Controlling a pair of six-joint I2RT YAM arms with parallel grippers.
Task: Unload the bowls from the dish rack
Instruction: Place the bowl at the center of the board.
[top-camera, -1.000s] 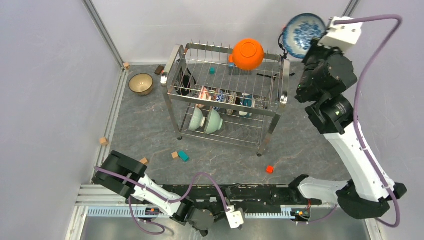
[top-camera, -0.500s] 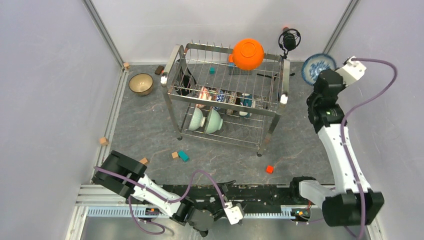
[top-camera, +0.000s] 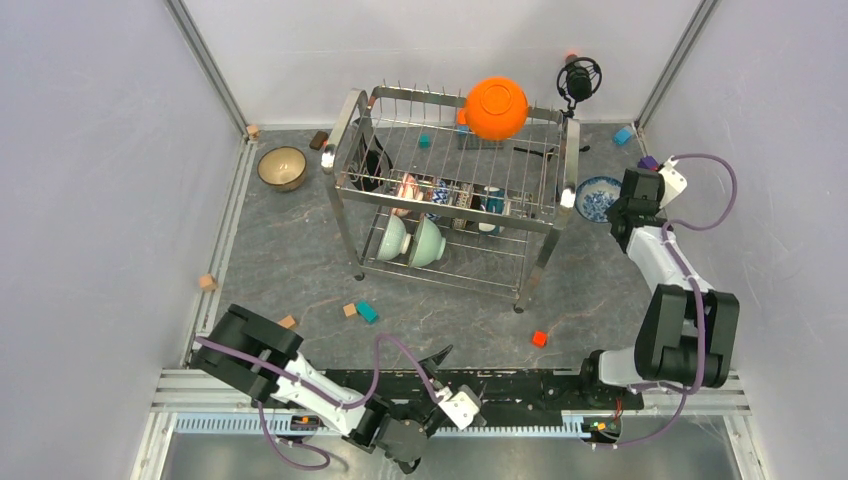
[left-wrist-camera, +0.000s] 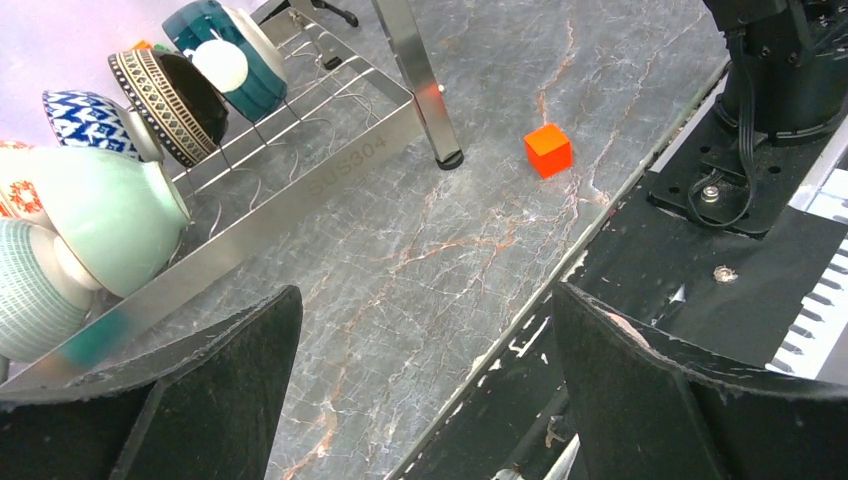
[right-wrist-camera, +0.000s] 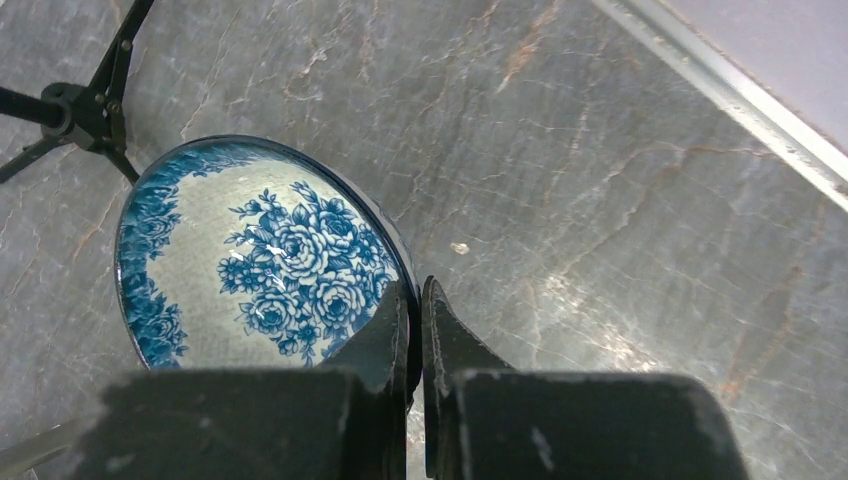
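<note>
- Left gripper (top-camera: 455, 372) (left-wrist-camera: 425, 300) is low over the near table edge by the arm bases, jaws spread wide, nothing between them.
- Orange cube (top-camera: 540, 338) (left-wrist-camera: 548, 149) lies on the grey marbled table (top-camera: 290, 250), just in front of the rack's near right leg.
- Teal block (top-camera: 367, 312) and tan block (top-camera: 349, 309) lie side by side ahead of the rack's near left leg.
- Dish rack (top-camera: 345, 120) (left-wrist-camera: 300, 190), two-tier steel wire, stands mid-table.
- Two pale green bowls (top-camera: 393, 238) (left-wrist-camera: 100, 230) stand on edge side by side at the left of the lower tier, against the front rail.
- Behind them is a row of bowls on edge in the wire slots: red-and-white bowl (top-camera: 410, 188) (left-wrist-camera: 15, 185), small blue-patterned bowl (top-camera: 440, 192) (left-wrist-camera: 90, 120), dark bowl with a patterned band (left-wrist-camera: 165, 90), teal bowl (top-camera: 492, 200) (left-wrist-camera: 215, 40). From above they show through the upper wires.
- Right gripper (top-camera: 616, 200) (right-wrist-camera: 418, 300) is out past the rack's right end, jaws pinched together on the rim of a blue-and-white floral bowl (top-camera: 596, 198) (right-wrist-camera: 250, 260).
- That bowl is mouth-up and down near table level, just beside the rack's right handle. Cannot tell whether its foot touches the table.
- Orange bowl (top-camera: 496, 107) sits upside down on the top tier, far right corner.
- Brown-gold bowl (top-camera: 282, 167) sits mouth-up on the table left of the rack, near the far left corner.
- Black microphone stand (top-camera: 578, 78) stands behind the rack's far right corner.
</note>
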